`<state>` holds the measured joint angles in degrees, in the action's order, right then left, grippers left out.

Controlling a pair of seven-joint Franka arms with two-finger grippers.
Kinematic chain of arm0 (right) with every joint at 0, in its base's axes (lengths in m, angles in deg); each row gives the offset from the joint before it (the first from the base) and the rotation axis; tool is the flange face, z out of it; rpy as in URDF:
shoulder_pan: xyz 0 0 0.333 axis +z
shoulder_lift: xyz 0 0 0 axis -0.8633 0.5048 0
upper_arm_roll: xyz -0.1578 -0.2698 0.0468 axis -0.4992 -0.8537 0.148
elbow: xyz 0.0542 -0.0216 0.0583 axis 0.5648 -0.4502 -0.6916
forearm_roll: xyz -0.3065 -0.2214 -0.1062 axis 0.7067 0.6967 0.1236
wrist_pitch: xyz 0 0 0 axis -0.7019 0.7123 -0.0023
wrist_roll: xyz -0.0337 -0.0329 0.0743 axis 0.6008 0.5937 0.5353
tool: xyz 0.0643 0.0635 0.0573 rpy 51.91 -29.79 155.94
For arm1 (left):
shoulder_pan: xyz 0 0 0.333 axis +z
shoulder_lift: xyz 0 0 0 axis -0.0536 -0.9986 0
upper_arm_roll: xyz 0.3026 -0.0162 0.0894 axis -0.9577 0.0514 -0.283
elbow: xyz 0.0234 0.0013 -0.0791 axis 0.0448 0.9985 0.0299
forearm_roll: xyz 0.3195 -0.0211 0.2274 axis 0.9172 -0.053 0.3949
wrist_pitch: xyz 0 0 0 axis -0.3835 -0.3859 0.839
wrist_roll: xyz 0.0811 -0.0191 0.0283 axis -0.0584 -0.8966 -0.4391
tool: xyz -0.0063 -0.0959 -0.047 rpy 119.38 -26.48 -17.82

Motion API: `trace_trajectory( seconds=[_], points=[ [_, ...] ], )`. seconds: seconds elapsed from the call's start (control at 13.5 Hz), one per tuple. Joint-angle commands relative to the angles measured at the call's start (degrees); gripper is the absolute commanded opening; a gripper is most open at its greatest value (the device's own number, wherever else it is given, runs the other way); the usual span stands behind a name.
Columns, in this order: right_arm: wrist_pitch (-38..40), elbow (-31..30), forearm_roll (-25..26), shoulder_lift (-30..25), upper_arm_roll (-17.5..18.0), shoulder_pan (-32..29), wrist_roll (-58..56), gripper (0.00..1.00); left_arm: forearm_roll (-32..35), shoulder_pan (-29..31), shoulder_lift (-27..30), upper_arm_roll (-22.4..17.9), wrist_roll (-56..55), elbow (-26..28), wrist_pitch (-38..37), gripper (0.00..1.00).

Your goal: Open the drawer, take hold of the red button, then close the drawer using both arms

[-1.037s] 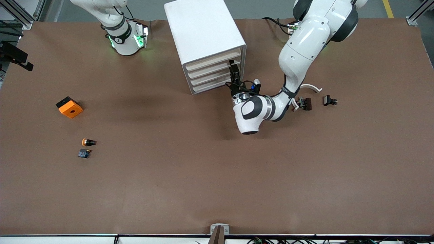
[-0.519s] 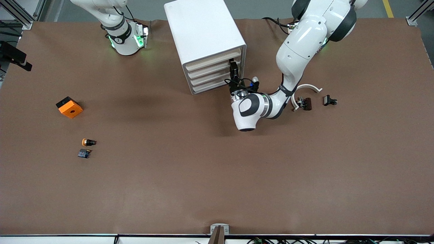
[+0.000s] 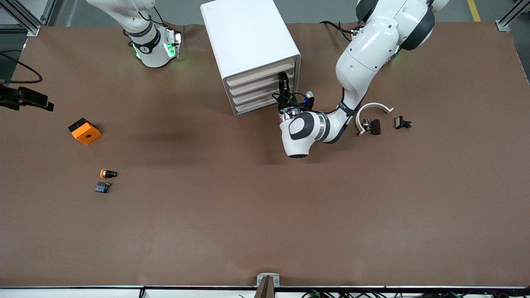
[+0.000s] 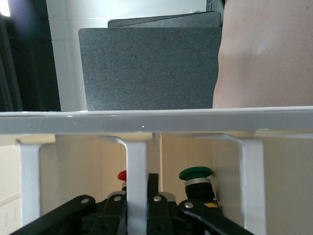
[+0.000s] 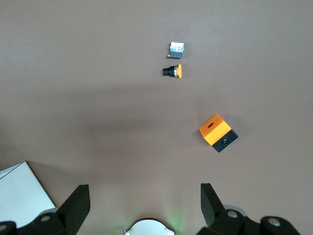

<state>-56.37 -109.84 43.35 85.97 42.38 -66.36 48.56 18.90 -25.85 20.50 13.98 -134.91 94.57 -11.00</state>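
Note:
The white cabinet (image 3: 248,45) stands near the arms' bases, its four cream drawer fronts all flush. My left gripper (image 3: 284,85) is at the upper drawers (image 3: 256,81), at the corner toward the left arm's end of the table. In the left wrist view it (image 4: 138,192) is shut on a white upright bar (image 4: 137,166) of the drawer front. Past the bar, inside, I see the red cap of the button (image 4: 122,175), mostly hidden, and a green-capped button (image 4: 195,173). My right gripper (image 5: 144,203) is open and empty, high over the table, moving down.
An orange cube with a hole (image 3: 85,131), an orange-capped button (image 3: 107,174) and a small blue-grey block (image 3: 102,188) lie toward the right arm's end. A white curved piece (image 3: 374,108) and two small dark parts (image 3: 371,125) (image 3: 402,123) lie toward the left arm's end.
The left arm's wrist and elbow have shifted slightly toward the cabinet, its gripper staying at the drawer fronts. My right gripper, at the front view's edge, at the right arm's end, has moved down.

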Motion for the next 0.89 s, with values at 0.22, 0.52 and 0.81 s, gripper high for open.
trace_trajectory(
  seconds=[0.22,0.52,0.81],
  points=[
    [-0.36,1.94,2.64,5.19,0.58,-2.19,-0.47,1.0,-0.47,1.94,1.56,0.2,-0.55,0.58,-0.37,0.01],
    [-0.1,2.21,0.0,4.58,1.02,-0.89,4.42,1.0,-0.38,5.36,1.56,-0.06,-0.55,-1.08,-0.37,0.02],
    [0.34,0.97,-2.9,4.05,1.02,3.33,26.23,1.0,-0.29,8.7,1.29,-0.32,-0.46,-3.2,-0.28,0.03]
  ],
)
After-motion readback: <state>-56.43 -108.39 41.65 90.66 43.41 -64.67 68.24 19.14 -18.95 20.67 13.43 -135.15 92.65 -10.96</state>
